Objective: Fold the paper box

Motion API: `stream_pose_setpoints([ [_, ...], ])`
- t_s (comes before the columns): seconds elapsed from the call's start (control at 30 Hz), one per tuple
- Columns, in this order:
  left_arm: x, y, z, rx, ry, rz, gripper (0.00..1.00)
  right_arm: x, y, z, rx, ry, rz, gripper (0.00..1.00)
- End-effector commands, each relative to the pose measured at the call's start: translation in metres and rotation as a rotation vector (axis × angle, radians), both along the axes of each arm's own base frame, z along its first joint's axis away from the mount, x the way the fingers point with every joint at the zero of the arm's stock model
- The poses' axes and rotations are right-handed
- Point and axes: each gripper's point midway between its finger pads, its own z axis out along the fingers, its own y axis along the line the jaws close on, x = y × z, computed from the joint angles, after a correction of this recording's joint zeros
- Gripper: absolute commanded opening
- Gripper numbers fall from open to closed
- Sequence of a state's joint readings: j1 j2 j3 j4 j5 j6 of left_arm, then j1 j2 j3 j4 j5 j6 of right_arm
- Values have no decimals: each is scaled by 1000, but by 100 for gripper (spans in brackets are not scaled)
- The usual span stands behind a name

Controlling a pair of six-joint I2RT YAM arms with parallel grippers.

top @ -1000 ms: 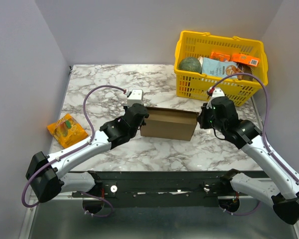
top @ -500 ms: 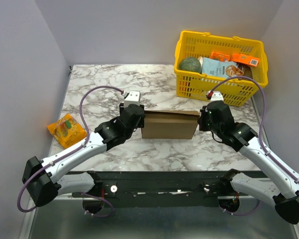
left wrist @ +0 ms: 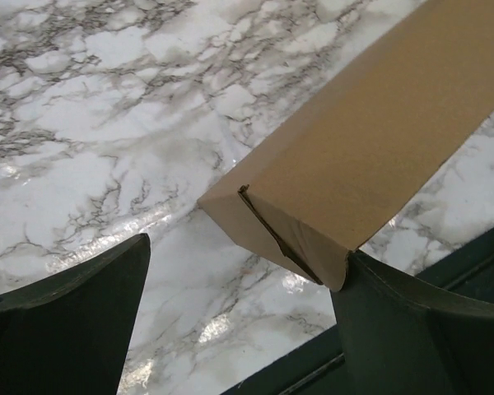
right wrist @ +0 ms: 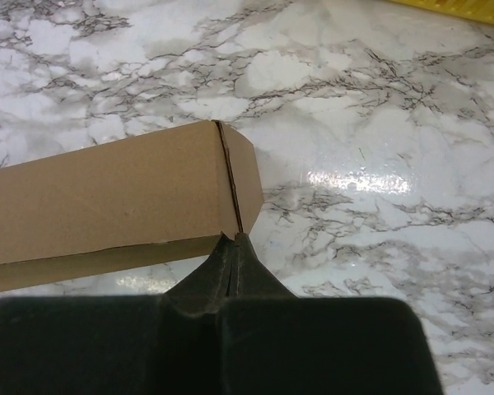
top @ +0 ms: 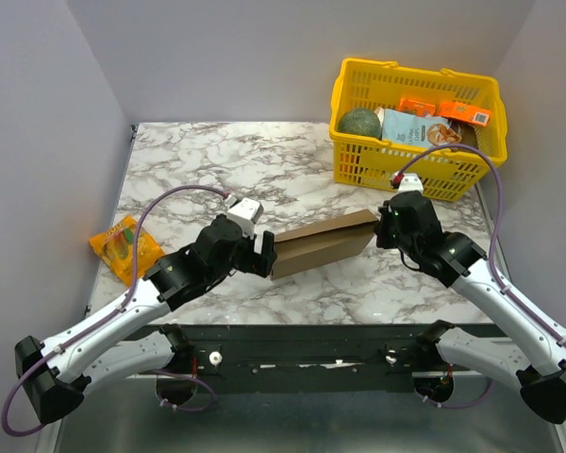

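- Fingers of the left gripper (left wrist: 245, 253) are spread wide. One end of the paper box (top: 321, 243) sits between them, but they do not squeeze it.
- The paper box hangs slanted above the desk (top: 217, 160), by the middle of the near edge. It is closed up into a long brown shape.
- I think it could go wrong like this: only the right gripper holds the box, so a push from the left arm may make it slide or spin away.
- The end flap (left wrist: 292, 239) by the left fingers looks only tucked in. A bump there might pop it open.
- One left finger seems to touch the corner of the box, and the other stays apart from it.
- The right gripper (right wrist: 230, 255) has its fingers pressed together. Their tip touches the low edge of the other end of the box, and they pinch the thin cardboard there.
- The yellow basket (top: 396, 170) sits at the far right corner, well apart from the box.
- The orange packet (top: 124, 247) lies by the left edge.
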State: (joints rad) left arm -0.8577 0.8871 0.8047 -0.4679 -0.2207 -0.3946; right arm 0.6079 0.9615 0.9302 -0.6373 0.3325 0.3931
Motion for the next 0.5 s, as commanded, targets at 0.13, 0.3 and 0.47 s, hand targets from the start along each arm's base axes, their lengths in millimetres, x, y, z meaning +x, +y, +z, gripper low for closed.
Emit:
stream_pose_setpoints([
  [0.13,-35,-8,12,-106,35,-155,99,-7,-1,-10,-10,34,0,1],
  [0.3,-29,-10,10,-126,60,-114,99,-6,2,-6,3,25,10,1],
  [0.47,-26,-22,53,-314,20,-91,99,-5,3,-2,7,17,10,1],
])
